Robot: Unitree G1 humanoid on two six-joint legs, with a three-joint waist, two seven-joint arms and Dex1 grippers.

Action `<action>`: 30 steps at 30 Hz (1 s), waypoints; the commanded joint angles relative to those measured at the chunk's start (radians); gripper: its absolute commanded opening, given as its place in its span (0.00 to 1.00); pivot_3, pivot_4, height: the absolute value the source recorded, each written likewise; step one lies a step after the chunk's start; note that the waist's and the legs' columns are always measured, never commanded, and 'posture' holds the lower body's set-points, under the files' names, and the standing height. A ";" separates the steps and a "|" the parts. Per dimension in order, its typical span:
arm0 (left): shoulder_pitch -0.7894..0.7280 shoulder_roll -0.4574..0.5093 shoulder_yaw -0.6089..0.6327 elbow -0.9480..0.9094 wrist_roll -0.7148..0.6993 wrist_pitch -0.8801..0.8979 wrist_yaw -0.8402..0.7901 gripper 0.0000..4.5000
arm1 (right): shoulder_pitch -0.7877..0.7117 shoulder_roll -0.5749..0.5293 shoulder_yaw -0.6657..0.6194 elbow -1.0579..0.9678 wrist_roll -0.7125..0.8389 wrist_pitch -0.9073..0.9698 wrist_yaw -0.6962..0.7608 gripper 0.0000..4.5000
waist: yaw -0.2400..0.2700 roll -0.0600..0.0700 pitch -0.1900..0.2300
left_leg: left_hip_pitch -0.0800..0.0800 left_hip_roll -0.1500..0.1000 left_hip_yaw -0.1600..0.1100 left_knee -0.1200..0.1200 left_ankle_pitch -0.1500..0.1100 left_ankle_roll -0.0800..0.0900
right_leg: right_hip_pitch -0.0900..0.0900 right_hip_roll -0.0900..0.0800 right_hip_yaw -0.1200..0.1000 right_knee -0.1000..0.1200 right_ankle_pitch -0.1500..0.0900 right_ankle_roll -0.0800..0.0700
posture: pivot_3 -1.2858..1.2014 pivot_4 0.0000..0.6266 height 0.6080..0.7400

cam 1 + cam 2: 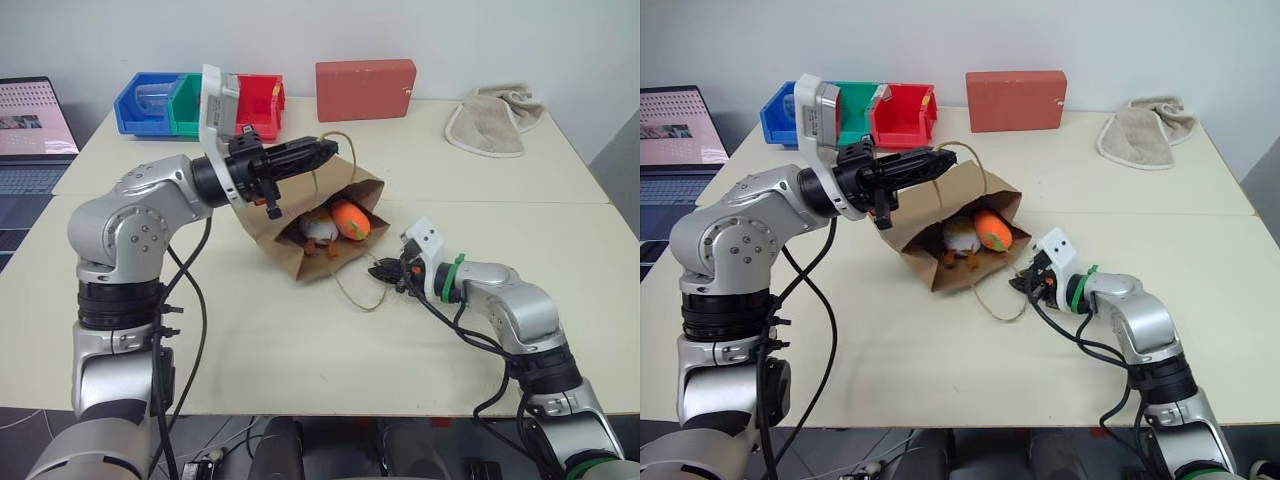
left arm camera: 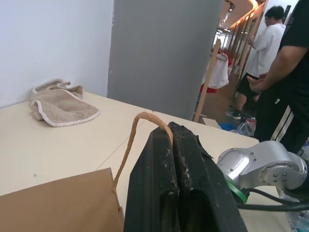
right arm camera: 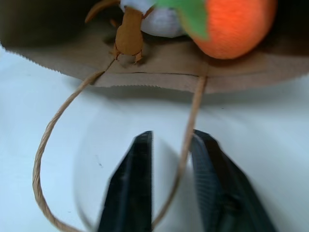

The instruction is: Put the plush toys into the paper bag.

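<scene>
Inside the bag point(image 1: 300, 225) lie both toys point(image 1: 337, 224); the left gripper point(image 1: 322, 152) pinches its upper handle point(image 2: 140, 140), the right gripper point(image 1: 383, 271) is closing on the lower handle point(image 3: 186, 145).

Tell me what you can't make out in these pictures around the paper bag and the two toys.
- Egg toy: head views, body partly hidden by the paper bag wall; right wrist view cuts it off at the edge.
- Orange toy: top cut off in the right wrist view.
- Lower handle: blurred between the right gripper fingers; whether it's pinched is unclear.
- Upper handle: its far end hidden behind the left gripper.
</scene>
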 commanded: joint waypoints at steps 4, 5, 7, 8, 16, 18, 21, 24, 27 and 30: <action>-0.048 0.016 0.019 0.008 0.010 -0.034 -0.027 0.00 | -0.039 -0.005 -0.119 -0.121 0.145 0.118 -0.012 0.01 | 0.001 0.000 0.000 | 0.000 0.000 0.000 0.000 0.000 0.000 | 0.000 0.000 0.000 0.000 0.000 0.000 | 0.52 0.24 1.00; -0.065 0.017 0.016 0.032 0.021 -0.046 -0.036 0.00 | -0.058 -0.014 -0.183 -0.153 0.221 0.173 0.004 0.01 | 0.001 0.000 0.000 | 0.000 0.000 0.000 0.000 0.000 0.000 | 0.000 0.000 0.000 0.000 0.000 0.000 | 0.52 0.24 1.00; -0.097 0.020 0.006 0.078 0.043 -0.068 -0.059 0.00 | -0.101 -0.030 -0.294 -0.189 0.348 0.275 0.018 0.01 | 0.002 0.001 0.000 | -0.001 0.000 0.000 0.000 0.000 0.000 | -0.001 0.000 0.000 0.000 0.000 0.000 | 0.52 0.24 1.00; -0.109 0.020 0.000 0.097 0.053 -0.078 -0.071 0.00 | -0.122 -0.036 -0.334 -0.195 0.395 0.317 0.014 0.01 | 0.003 0.001 0.000 | -0.001 0.000 0.000 0.000 0.000 0.000 | -0.001 0.000 0.000 0.000 0.000 0.000 | 0.52 0.24 1.00; -0.266 -0.018 -0.059 0.369 0.174 -0.215 -0.191 0.00 | -0.317 -0.033 -0.508 -0.120 0.544 0.506 -0.146 0.01 | 0.004 0.001 0.000 | -0.002 0.000 0.000 -0.001 0.000 0.000 | -0.002 0.000 -0.001 0.000 0.000 0.000 | 0.52 0.24 1.00; -0.280 -0.036 -0.074 0.422 0.201 -0.244 -0.218 0.00 | -0.320 -0.020 -0.506 -0.116 0.551 0.510 -0.180 0.01 | 0.004 0.001 0.000 | -0.003 0.000 0.000 -0.001 0.000 0.000 | -0.003 0.000 -0.001 0.000 0.000 0.000 | 0.52 0.24 1.00; -0.286 -0.060 -0.090 0.464 0.234 -0.280 -0.239 0.00 | -0.318 0.012 -0.500 -0.118 0.551 0.514 -0.238 0.01 | 0.004 0.001 0.000 | -0.004 0.000 0.000 -0.001 0.000 0.000 | -0.004 0.000 -0.001 0.000 0.000 0.000 | 0.52 0.24 1.00; -0.285 -0.068 -0.092 0.474 0.251 -0.285 -0.252 0.00 | -0.320 0.031 -0.508 -0.122 0.556 0.524 -0.285 0.01 | 0.003 0.001 0.001 | -0.007 0.000 -0.001 -0.001 0.000 0.000 | -0.006 0.000 -0.001 0.000 0.000 0.000 | 0.52 0.24 1.00; -0.280 -0.051 -0.096 0.455 0.237 -0.233 -0.301 0.00 | -0.322 0.033 -0.519 -0.128 0.566 0.527 -0.320 0.01 | 0.002 0.001 0.001 | -0.007 0.000 -0.001 -0.001 0.000 0.000 | -0.006 0.000 -0.001 0.000 0.000 0.000 | 0.52 0.24 1.00; -0.274 -0.017 -0.078 0.444 0.258 -0.233 -0.292 0.14 | -0.359 -0.007 -0.526 -0.122 0.580 0.529 -0.332 0.14 | -0.001 0.001 0.001 | -0.007 0.000 -0.001 -0.001 0.000 0.000 | -0.006 0.000 -0.001 0.000 0.000 0.000 | 0.52 0.24 1.00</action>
